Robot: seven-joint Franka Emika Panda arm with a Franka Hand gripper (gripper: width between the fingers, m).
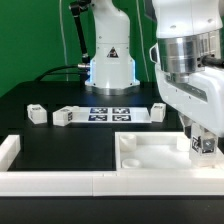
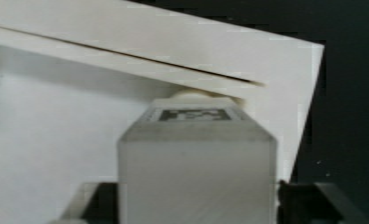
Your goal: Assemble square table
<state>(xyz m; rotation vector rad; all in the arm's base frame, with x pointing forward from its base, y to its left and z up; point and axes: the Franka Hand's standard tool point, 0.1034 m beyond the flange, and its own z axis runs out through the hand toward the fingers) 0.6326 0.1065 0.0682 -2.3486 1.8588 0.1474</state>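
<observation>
One leg [image 1: 203,150] stands upright between the jaws of the gripper [image 1: 203,142], its lower end down inside the rim of the square top [image 1: 150,150], at the corner on the exterior view's right, near the front edge.

Wrist view: that leg [image 2: 195,160] fills the middle, tag facing the cam, its far end against the white top [image 2: 92,70]. Dark fingers [image 2: 309,203] sit either side of it, jaws partway apart. Can't tell if the pads press on the leg or just flank it.

The top lies flat on the black table [image 1: 60,140], at the front, against the white border wall [image 1: 60,182].

Three loose legs lie farther back, well apart from the top:
- first loose leg [image 1: 37,113] and second loose leg [image 1: 66,116], on the exterior view's left of the marker board [image 1: 108,113]
- third loose leg [image 1: 157,110], on the board's other side

Arm's base [image 1: 108,60] stands behind the board.
</observation>
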